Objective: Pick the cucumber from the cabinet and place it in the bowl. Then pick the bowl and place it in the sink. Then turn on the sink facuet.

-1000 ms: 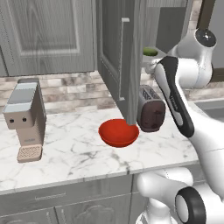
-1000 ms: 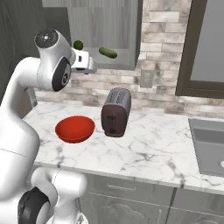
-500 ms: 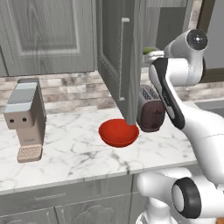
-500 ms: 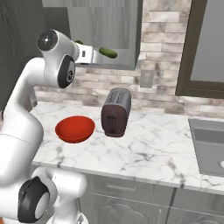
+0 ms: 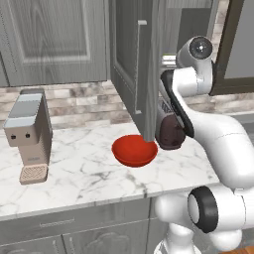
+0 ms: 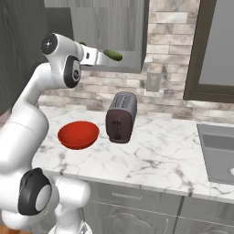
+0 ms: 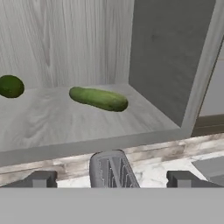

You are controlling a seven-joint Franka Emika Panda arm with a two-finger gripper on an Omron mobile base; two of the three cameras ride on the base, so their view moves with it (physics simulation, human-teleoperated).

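The dark green cucumber (image 7: pixel 98 99) lies on the pale shelf of the open cabinet (image 7: pixel 65 124), also visible as the cucumber (image 6: pixel 113 55) well back from the shelf's front edge. My gripper (image 7: pixel 113 179) is open and empty, level with the shelf's front edge and short of the cucumber; from the right base my gripper (image 6: pixel 99 56) sits just left of it. The red bowl (image 5: pixel 134 150) (image 6: pixel 78 134) rests empty on the marble counter below. A corner of the sink (image 6: pixel 219 151) shows at the right. The sink facuet is out of view.
The open cabinet door (image 5: pixel 136 64) stands edge-on just left of my hand. A dark toaster (image 6: pixel 121 116) (image 5: pixel 171 130) stands right of the bowl, under the shelf. A round green fruit (image 7: pixel 11 85) lies further left on the shelf. A coffee machine (image 5: pixel 29 134) stands at counter left.
My arm has swung in toward the open cabinet, bringing the hand closer to the shelf. The jaws stay open. Cucumber and bowl have not moved.
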